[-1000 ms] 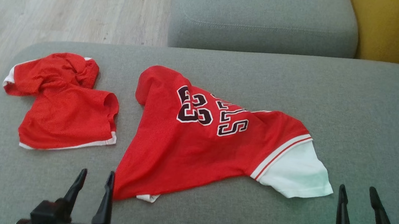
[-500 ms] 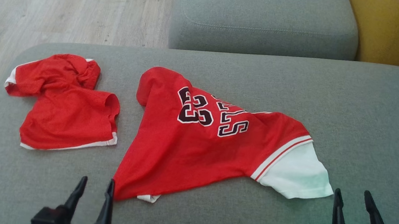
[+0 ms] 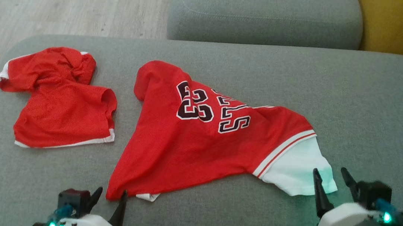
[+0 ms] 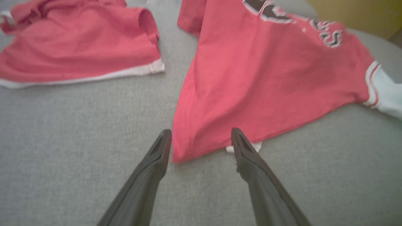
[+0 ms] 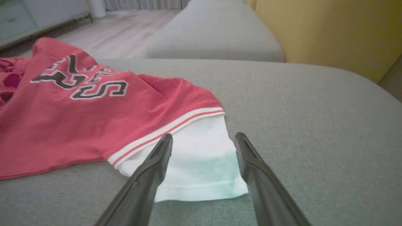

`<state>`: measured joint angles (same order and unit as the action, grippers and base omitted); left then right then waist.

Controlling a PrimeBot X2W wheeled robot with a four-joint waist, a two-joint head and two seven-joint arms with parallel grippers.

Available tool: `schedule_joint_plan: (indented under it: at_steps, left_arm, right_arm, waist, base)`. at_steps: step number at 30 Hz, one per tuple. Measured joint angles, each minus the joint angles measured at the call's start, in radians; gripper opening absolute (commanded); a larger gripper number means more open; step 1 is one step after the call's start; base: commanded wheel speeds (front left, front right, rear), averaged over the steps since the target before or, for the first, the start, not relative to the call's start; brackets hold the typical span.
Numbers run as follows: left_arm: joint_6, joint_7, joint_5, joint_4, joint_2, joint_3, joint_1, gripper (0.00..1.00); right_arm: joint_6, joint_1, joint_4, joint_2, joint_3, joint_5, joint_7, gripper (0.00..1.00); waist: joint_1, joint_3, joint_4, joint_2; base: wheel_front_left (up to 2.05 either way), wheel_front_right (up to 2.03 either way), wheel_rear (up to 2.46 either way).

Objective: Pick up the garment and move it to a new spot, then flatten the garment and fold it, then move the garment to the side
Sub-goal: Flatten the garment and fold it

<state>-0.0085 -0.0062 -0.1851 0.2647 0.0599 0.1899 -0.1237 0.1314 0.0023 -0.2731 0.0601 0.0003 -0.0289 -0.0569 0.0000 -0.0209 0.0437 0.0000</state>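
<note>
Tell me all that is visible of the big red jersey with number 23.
The red jersey looks like smooth fabric, with a black, white-edged 23 and letters. Its white sleeve, past a striped band, points to the robot's right. It lies rumpled and unfolded on the grey cushion, apart from the smaller red garment. The open left gripper frames its near corner, the open right gripper its sleeve; contact unclear.

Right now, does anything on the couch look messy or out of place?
The numbered red jersey lies crumpled and skewed, one white sleeve sticking out. The smaller red garment left of it is bunched up too.
</note>
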Motion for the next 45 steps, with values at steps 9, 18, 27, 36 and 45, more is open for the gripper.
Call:
schedule_joint_plan:
  at_steps: [9,18,27,36,45]
  left_arm:
    - [0.001,0.092,-0.013,0.022,0.026,-0.004,0.051,1.00]
    - [-0.002,0.120,-0.030,0.032,0.027,0.000,0.093,1.00]
    - [-0.010,0.138,-0.039,0.038,0.029,0.024,0.119,1.00]
    - [-0.019,0.147,-0.046,0.047,0.030,0.032,0.138,0.46]
    - [-0.040,0.169,-0.075,0.069,0.031,0.054,0.143,0.00]
  right_arm:
    - [0.000,-0.063,-0.003,0.058,-0.019,0.013,-0.253,1.00]
    - [0.000,-0.103,-0.035,0.079,-0.013,0.004,-0.350,1.00]
    - [0.000,-0.164,-0.099,0.108,0.026,-0.007,-0.376,1.00]
    - [0.000,-0.239,-0.164,0.127,0.060,-0.051,-0.394,1.00]
    - [0.000,-0.230,-0.174,0.124,0.086,-0.255,-0.397,0.00]
  waist:
    - [0.0000,0.068,-0.004,0.0000]
    - [0.0000,0.127,0.002,0.0000]
    - [0.0001,0.165,0.012,0.0000]
    - [0.0000,0.186,0.024,0.0000]
    - [0.0001,0.149,0.024,0.0000]
  base:
    - [0.00,0.00,0.00]
    - [0.00,0.00,0.00]
    - [0.00,0.00,0.00]
    - [0.00,0.00,0.00]
    - [0.00,0.00,0.00]
